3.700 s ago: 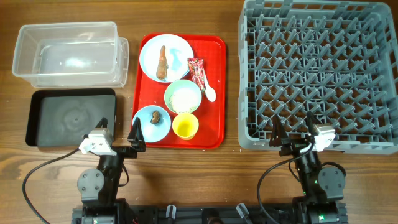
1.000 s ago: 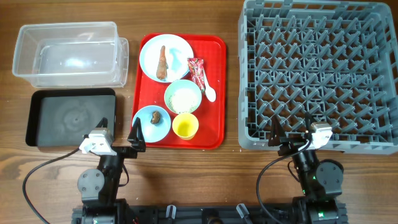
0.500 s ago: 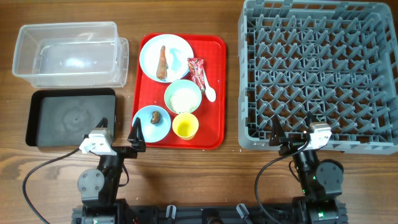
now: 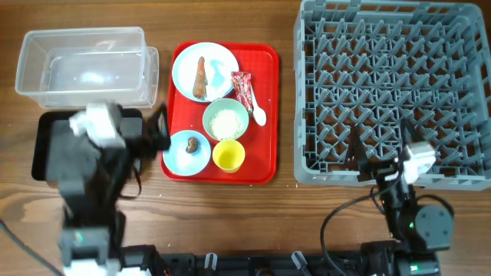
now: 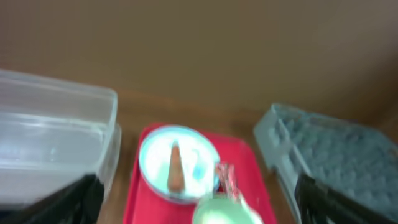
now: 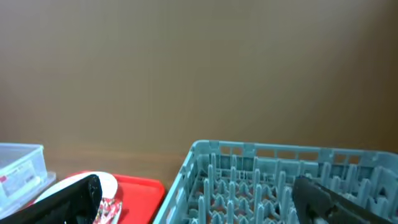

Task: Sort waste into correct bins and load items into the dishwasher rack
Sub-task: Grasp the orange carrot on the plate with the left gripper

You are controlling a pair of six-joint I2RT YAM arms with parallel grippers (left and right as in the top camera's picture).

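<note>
The carrot piece [image 4: 201, 77] is lying on the light blue plate [image 4: 222, 60] on the red tray [image 4: 265, 146], the snack wrapper [image 4: 242, 90] just beside it. The left end effector [image 5: 198, 186] is hovering between the black tray [image 4: 46, 157] and the red tray, fingers [image 5: 74, 202] spread wide, gripping nothing. The right end effector [image 6: 196, 190], likewise wide apart and empty, is hanging by the dishwasher rack's [image 4: 391, 77] near edge.

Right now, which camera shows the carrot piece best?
The overhead view: the carrot piece lies sharp and whole on the blue plate. The left wrist view shows it too, but blurred. The right wrist view does not show it.
</note>
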